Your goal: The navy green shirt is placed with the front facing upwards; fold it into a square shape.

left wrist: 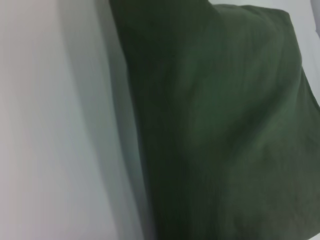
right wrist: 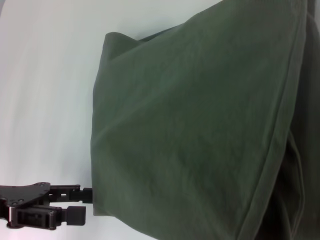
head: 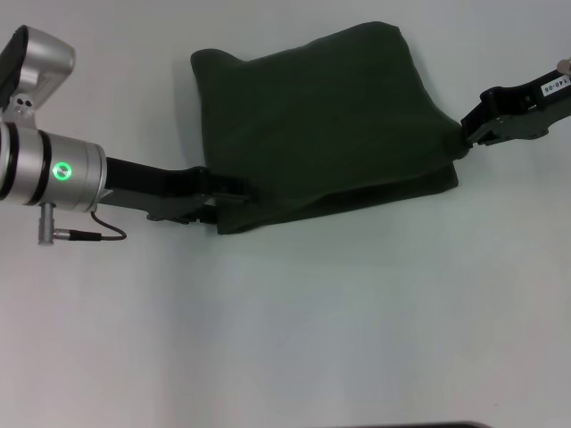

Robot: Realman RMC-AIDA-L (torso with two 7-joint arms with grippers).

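Gripping shirt point(head: 317, 125) edge, right tool

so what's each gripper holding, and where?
Only the right one holds the navy green shirt: left gripper open at its near-left corner, right gripper at its right edge.

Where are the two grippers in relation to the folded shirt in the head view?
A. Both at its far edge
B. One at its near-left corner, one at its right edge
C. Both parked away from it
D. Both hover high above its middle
B: the left gripper meets the navy green shirt at its near-left corner, the right gripper at its right edge.
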